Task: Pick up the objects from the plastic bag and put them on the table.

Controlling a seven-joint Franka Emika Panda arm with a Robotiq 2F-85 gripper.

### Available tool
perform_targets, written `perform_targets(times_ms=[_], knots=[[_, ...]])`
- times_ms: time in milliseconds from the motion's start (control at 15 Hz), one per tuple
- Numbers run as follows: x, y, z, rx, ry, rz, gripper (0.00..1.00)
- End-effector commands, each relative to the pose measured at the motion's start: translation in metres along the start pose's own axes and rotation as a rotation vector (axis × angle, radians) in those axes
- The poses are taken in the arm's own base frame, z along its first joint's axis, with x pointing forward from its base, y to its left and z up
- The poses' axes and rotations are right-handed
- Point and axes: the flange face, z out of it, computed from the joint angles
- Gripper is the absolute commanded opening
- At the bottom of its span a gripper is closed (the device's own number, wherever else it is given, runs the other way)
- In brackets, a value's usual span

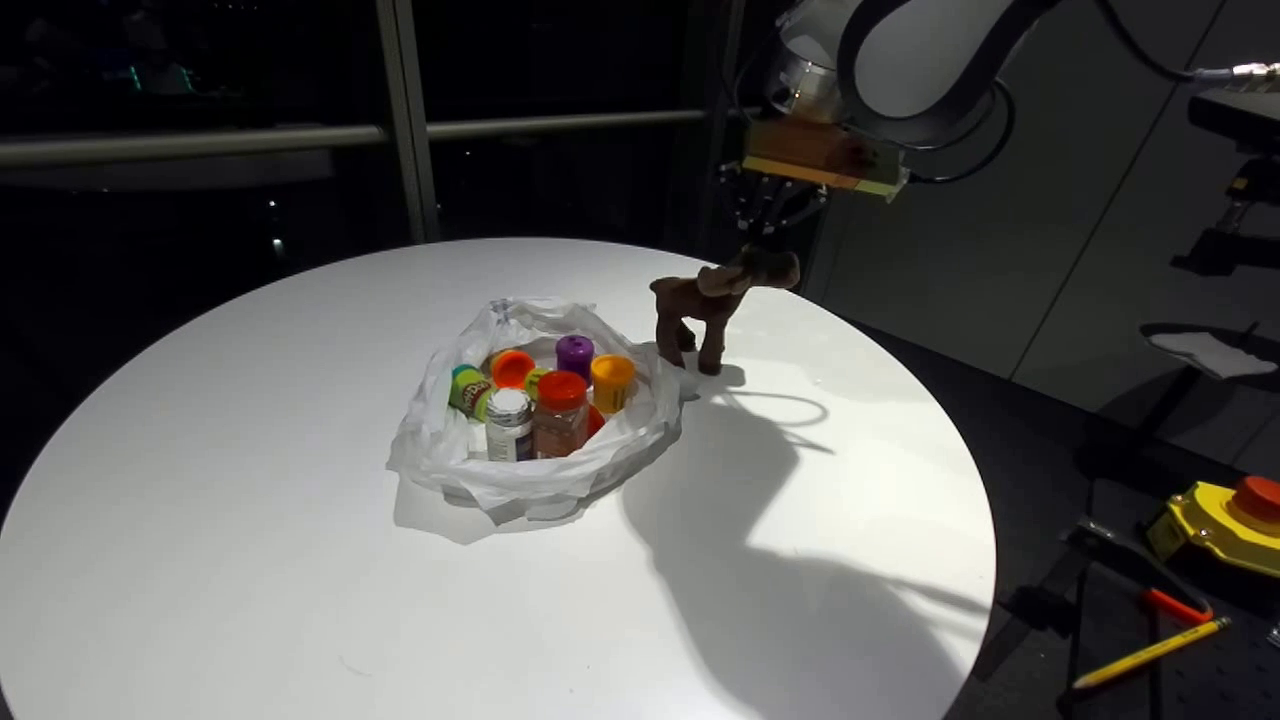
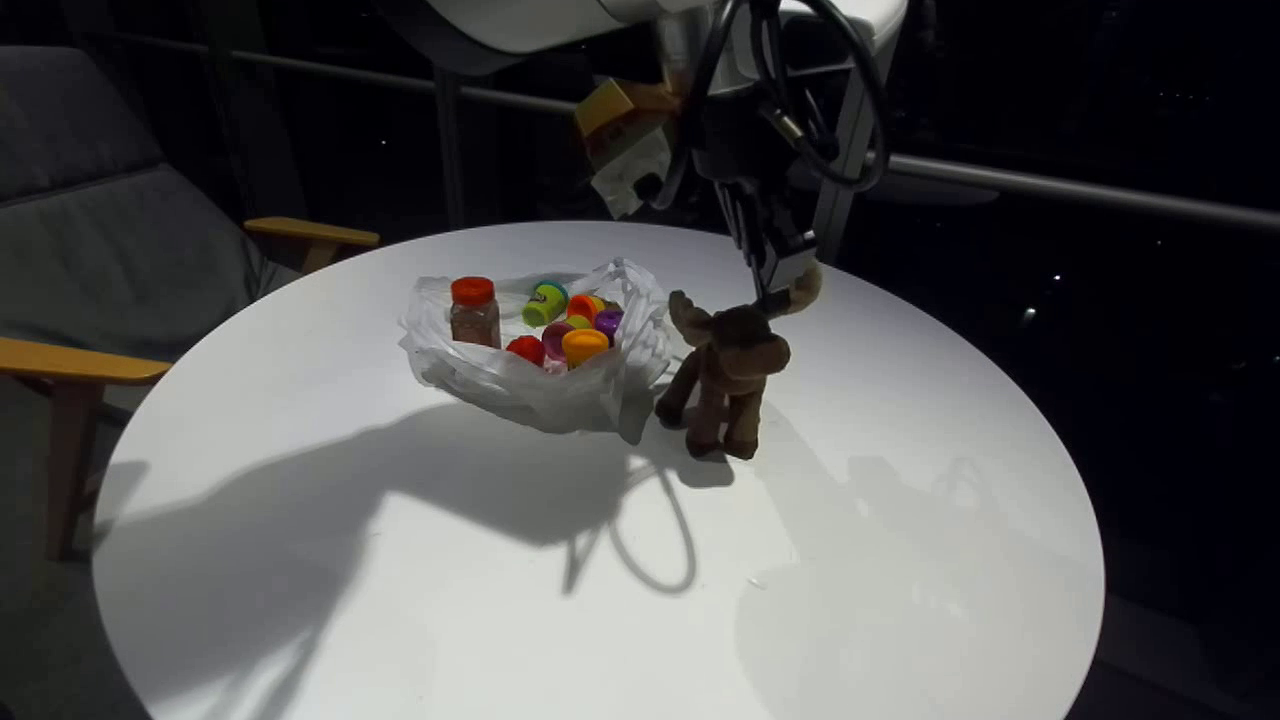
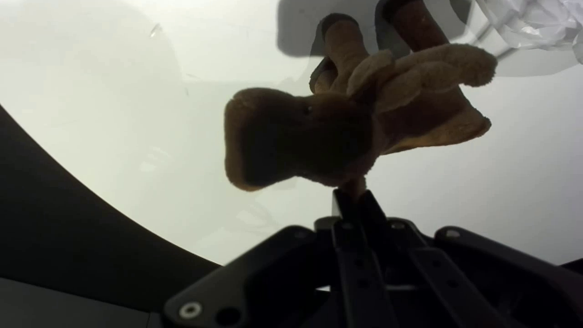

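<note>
A brown animal figure [image 1: 690, 305] hangs or stands upright beside the plastic bag [image 1: 440, 455], its feet at or just above the table [image 1: 250, 580]; I cannot tell which. My gripper [image 3: 352, 195] is shut on one of its antlers, seen in the wrist view below the dark head. In an exterior view the gripper [image 2: 768, 298] comes down from above onto that antler. Inside the open, wrinkled bag sit a red-lidded jar [image 1: 561, 425], a white-topped jar [image 1: 509, 430], an orange pot [image 1: 612, 380], a purple pot [image 1: 575, 355] and a green can [image 1: 470, 393]. Folds hide their lower parts.
The bag's edge lies close to the figure's legs. A chair [image 2: 130, 230] with wooden armrests stands past the table's rim. Off the table, a yellow box with a red button [image 1: 1225, 520] and a pencil [image 1: 1150, 652] lie on a dark surface.
</note>
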Motion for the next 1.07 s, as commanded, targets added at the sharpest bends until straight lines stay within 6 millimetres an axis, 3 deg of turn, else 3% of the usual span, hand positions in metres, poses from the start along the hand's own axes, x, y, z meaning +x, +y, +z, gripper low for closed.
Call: perform_targets(times_ms=[0, 200, 533, 600, 800, 1000], knots=[[-0.001, 0.004, -0.024, -0.003, -0.001, -0.006, 0.32], [-0.001, 0.004, -0.039, 0.012, 0.012, 0.0, 0.55], [0.004, -0.008, -0.082, 0.076, 0.069, -0.005, 0.92], [-0.003, -0.016, -0.092, 0.111, 0.073, -0.035, 0.98], [-0.038, -0.051, -0.116, 0.191, 0.038, -0.155, 1.0], [-0.088, -0.091, -0.122, 0.264, -0.061, -0.28, 1.0]])
